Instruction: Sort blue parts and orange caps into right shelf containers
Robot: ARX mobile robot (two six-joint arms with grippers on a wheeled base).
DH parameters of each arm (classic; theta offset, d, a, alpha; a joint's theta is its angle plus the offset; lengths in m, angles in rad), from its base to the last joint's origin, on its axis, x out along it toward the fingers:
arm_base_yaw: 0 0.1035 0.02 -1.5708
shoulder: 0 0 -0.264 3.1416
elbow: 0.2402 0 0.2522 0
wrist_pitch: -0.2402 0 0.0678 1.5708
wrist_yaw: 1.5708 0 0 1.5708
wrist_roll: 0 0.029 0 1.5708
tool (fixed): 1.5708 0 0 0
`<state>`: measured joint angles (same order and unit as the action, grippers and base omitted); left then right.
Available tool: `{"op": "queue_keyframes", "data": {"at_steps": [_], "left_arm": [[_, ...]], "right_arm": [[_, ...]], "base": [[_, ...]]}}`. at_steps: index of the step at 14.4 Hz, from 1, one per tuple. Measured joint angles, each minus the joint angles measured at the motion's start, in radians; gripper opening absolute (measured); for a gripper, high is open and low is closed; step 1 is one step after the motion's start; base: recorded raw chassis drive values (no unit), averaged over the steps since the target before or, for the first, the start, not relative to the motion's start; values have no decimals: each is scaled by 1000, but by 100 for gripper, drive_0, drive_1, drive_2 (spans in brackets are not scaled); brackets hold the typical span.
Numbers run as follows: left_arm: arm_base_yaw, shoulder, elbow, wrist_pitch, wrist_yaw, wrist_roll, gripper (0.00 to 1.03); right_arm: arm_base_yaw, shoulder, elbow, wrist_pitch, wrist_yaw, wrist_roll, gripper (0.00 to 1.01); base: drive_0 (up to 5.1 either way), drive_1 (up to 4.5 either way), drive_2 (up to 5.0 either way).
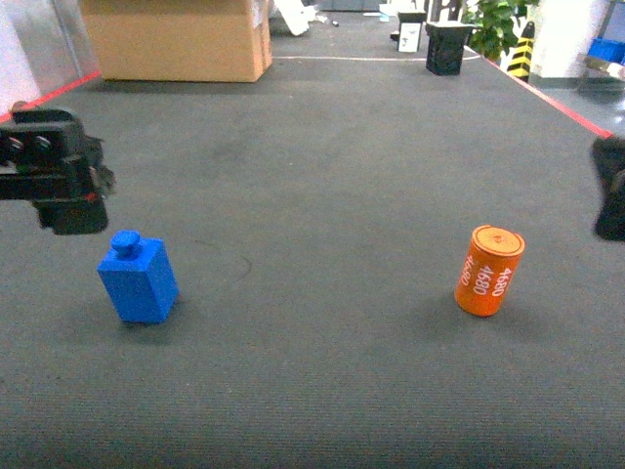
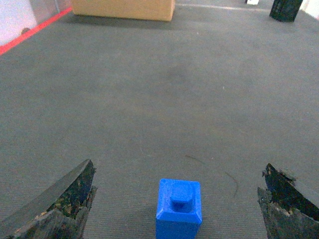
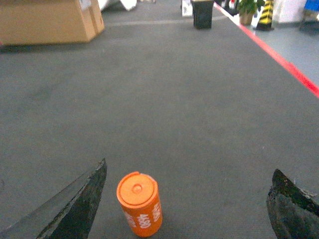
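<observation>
A blue part (image 1: 137, 279), a square block with a knob on top, stands upright on the dark carpet at the left. My left gripper (image 1: 70, 200) hovers just above and on the near side of it. In the left wrist view the gripper (image 2: 179, 165) is open wide, and the blue part (image 2: 179, 208) sits centred between the spread fingers (image 2: 72, 196), touching neither. An orange cap (image 1: 488, 271), a cylinder with white digits, stands at the right. My right gripper (image 1: 611, 200) is at the right edge, open (image 3: 189, 167), with the orange cap (image 3: 140, 203) near its left finger. The right shelf containers are out of view.
A large cardboard box (image 1: 178, 37) stands at the back left. A black bin (image 1: 447, 47) and a potted plant (image 1: 496, 24) are at the back right. Red tape (image 1: 566, 103) lines the carpet's right edge. Something blue (image 1: 605, 49) shows far back right, too small to identify.
</observation>
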<state>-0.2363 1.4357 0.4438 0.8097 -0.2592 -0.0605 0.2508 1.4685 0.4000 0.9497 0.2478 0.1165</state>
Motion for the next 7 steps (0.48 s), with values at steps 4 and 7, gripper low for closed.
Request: {"op": "queue_keyframes", "data": {"at_steps": [4,7], "left_arm": [[-6,172,85,33,16,-23,98],[-5,262,103,42,28,-22,98]], "right_arm": [[18,274,142,8,-43,22,98],[18,357,206,-24,-57,24,98]], "base": [[0,0,0],[0,0,0]]}}
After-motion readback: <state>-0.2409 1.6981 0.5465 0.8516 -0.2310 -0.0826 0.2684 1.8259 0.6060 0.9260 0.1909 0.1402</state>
